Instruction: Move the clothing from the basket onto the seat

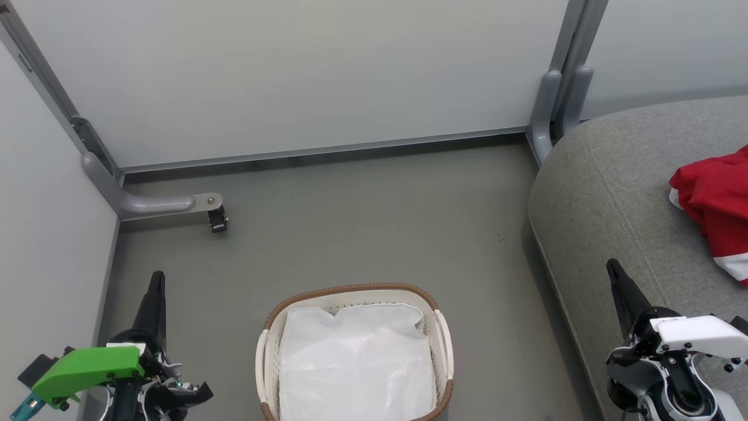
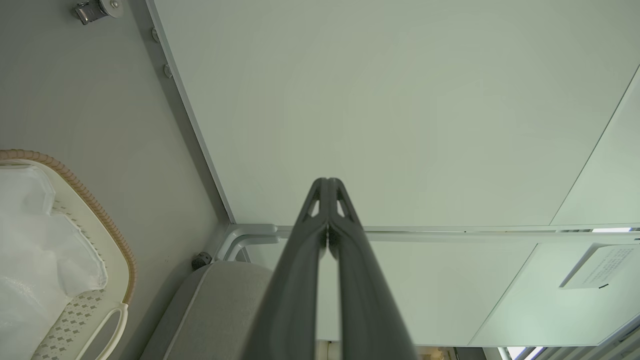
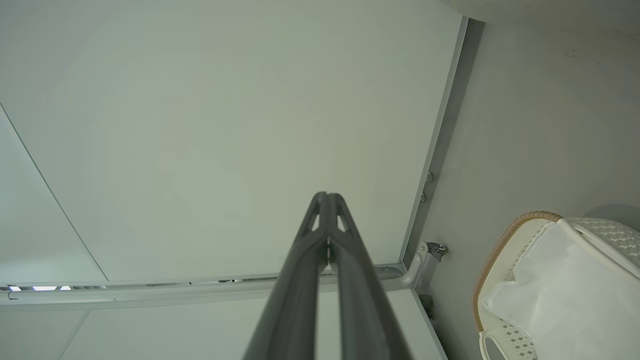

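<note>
My L claw [image 1: 156,279] & R claw [image 1: 613,268]: pinched tight, empty. Oval white plastic basket [image 1: 350,289], btm middle, has just a flat white cloth [image 1: 356,362]. I might grab it wrongly.

Nothing legible right now. A white notice [image 2: 597,265] on a wall panel [image 2: 540,300] carries lines of print, all of it too small to read.

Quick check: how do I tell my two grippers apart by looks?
Left gripper: long dark tapered fingers, bright green housing. Right gripper: same dark fingers, white housing. Both have small triangular cut-outs near the tips.
</note>
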Robot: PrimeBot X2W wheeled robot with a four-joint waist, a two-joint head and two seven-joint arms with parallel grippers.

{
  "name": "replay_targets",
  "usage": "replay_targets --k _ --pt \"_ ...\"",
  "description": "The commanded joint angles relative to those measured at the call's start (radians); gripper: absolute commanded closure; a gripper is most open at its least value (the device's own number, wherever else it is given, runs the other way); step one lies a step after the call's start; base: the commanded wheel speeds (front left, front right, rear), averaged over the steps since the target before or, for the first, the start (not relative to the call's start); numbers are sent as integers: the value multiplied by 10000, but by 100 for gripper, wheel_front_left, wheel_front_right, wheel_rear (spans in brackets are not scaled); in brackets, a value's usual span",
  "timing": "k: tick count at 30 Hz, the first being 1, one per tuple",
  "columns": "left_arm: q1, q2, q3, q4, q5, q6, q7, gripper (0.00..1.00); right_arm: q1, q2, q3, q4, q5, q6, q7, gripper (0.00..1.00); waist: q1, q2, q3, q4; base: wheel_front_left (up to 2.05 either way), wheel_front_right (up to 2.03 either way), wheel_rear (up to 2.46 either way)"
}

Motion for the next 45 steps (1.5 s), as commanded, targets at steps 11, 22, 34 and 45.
replay_targets --k 11,22,34,45 --pt "-101 66 17 -11 -34 -54 40 100 105 -59 -18 -36 38 -7 12 100 0 0 0 0 0 0 0" --pt "-100 66 17 -11 -35 -54 39 100 105 -59 -17 -36 39 -7 12 100 0 0 0 0 0 0 0" --pt "-100 66 16 -12 -35 -51 39 100 105 -59 -17 -36 39 -7 11 100 0 0 0 0 0 0 0" --pt "-100 66 16 -12 -35 -49 39 100 105 -59 -17 -36 39 -7 11 100 0 0 0 0 0 0 0"
